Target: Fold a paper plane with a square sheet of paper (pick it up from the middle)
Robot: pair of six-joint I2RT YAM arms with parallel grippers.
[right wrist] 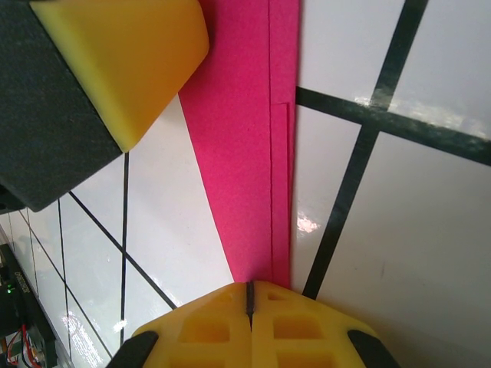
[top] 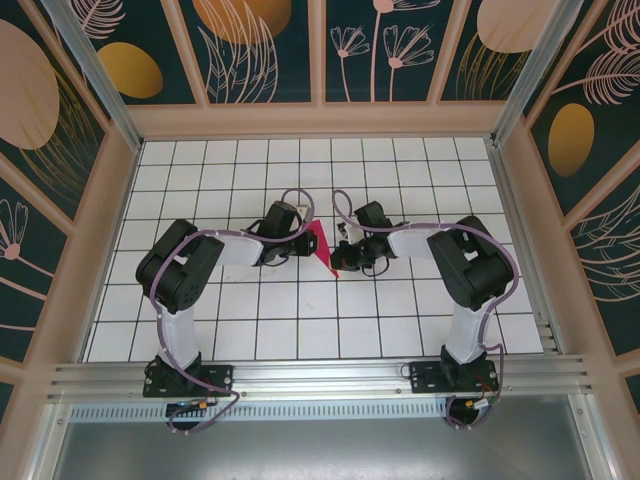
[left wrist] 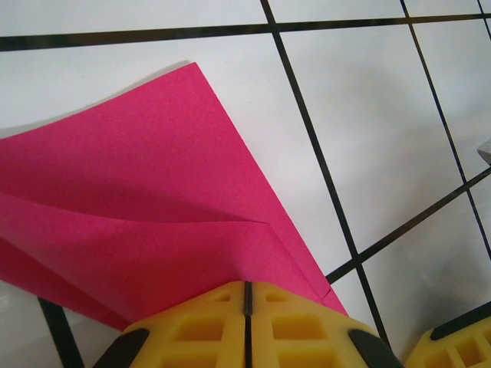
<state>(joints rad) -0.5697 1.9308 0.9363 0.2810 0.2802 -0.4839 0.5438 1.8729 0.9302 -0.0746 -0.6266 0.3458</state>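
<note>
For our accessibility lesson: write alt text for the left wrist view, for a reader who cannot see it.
Folded pink paper is about to be pinched by the left gripper, its yellow fingers almost shut, at the bottom edge. Beneath lies a white table with black grid lines.

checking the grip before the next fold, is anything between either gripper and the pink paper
Nothing visible stands between them. The left gripper is still closing at an edge, and the right gripper has its jaws shut directly on an edge of the pink paper, which is partly folded, with the white tiled table beneath it.
</note>
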